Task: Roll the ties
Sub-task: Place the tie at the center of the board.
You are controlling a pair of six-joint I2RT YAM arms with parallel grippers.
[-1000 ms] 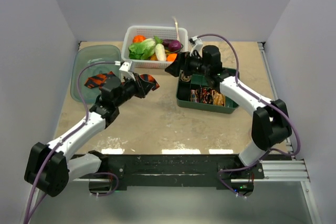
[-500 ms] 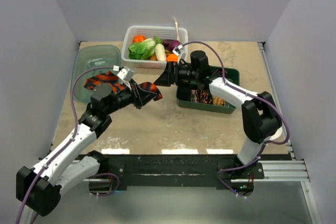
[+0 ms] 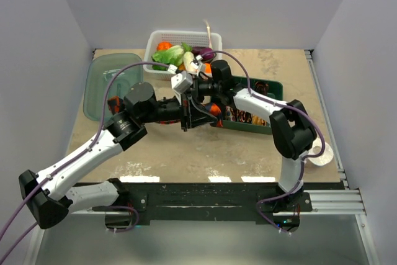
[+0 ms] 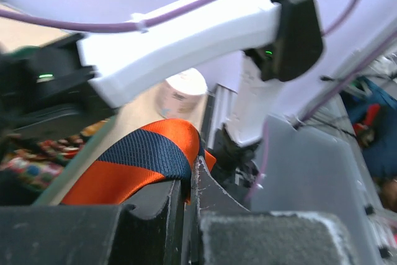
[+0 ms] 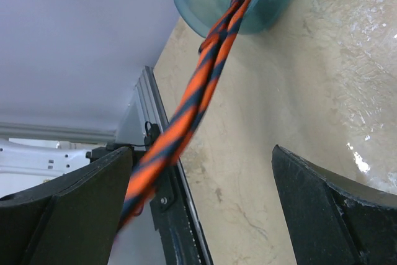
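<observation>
Now the two arms have come together over the middle of the bench: a second ago the left fingers held the striped tie close beside the tub at the left, and the right fingers hung over the far left corner of the tray. The left fingers are clamped on a fold of the orange-and-navy fabric. The right fingers stand wide apart with nothing between them, though the strand passes just beside one of them. From the right wrist we see the tie drawn out into one long, twisted strand that runs back to the tub. We judge that the tie has been pulled out so that a second hold can be taken. No rolling has begun, and the twist would need to come out first. Counting: two arms, one tie in hand, one tub, one green tray, one white basket of vegetables and one tape roll at the right. The patterned coils in the tray we cannot count, since the right arm covers most of them.
</observation>
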